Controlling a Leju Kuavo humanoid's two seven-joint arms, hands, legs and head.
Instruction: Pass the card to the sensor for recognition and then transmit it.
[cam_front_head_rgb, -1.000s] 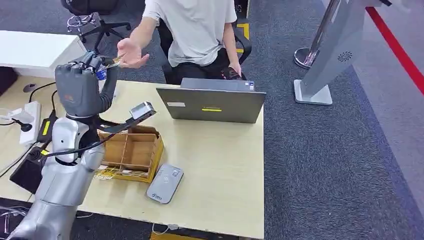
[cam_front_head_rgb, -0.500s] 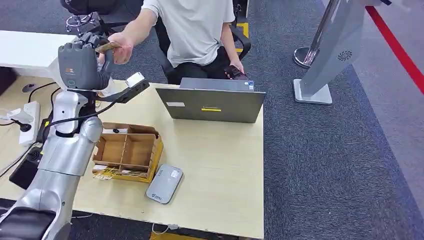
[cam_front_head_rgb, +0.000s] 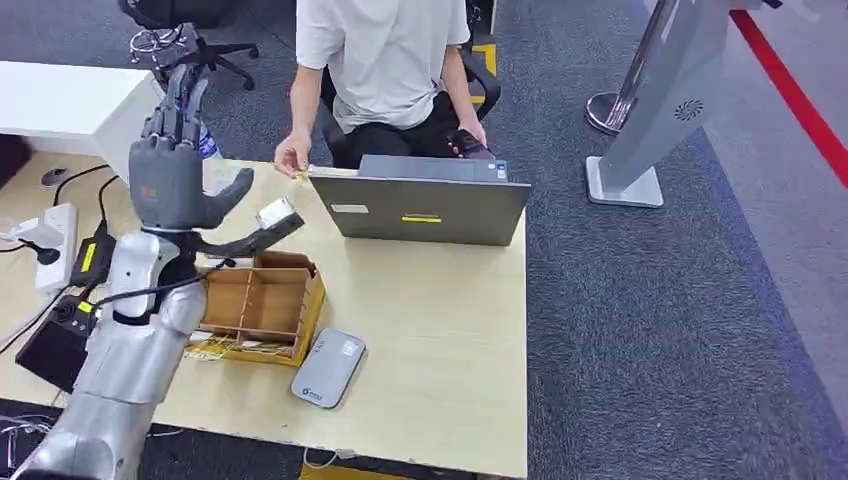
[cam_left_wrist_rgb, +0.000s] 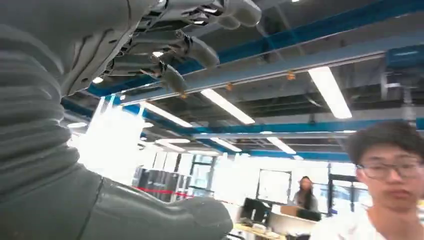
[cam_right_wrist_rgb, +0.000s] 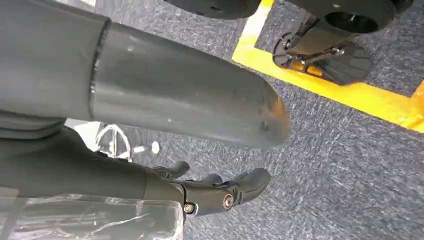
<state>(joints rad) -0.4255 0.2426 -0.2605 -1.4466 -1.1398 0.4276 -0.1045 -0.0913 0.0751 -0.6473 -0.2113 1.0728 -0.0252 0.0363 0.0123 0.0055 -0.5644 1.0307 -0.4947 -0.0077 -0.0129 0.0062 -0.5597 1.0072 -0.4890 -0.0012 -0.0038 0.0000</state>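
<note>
Above the far left corner of the pale wooden desk (cam_front_head_rgb: 440, 330), the robot's grey left hand (cam_front_head_rgb: 172, 165) is raised upright with its dark fingers (cam_front_head_rgb: 176, 95) spread and straight, and nothing is gripped in it; the wrist camera confirms the fingers (cam_left_wrist_rgb: 192, 47) fanned apart against ceiling lights. The right hand (cam_right_wrist_rgb: 215, 192) is seen hanging over dark carpet, its fingers loosely parted with nothing visibly held. Just beyond the left hand, a small pale card (cam_front_head_rgb: 310, 172) appears to be pinched in the hand of a seated person in a white T-shirt (cam_front_head_rgb: 385, 60), at the desk's far edge beside the grey laptop (cam_front_head_rgb: 425, 205); the object is too small for certainty. Nearer the robot, an open cardboard divider box (cam_front_head_rgb: 262, 305) is set on the desk, with a flat silver-grey card reader (cam_front_head_rgb: 329, 367) lying just beside its near corner. A white power strip (cam_front_head_rgb: 58, 228) is seen on the adjoining desk to the left. Judged from this arrangement, the handover is taken to be complete, with the sensor step already behind it. What the next move calls for is judged to be a lowering of the empty left hand clear of the laptop lid and the box, possibly toward another card.
</note>
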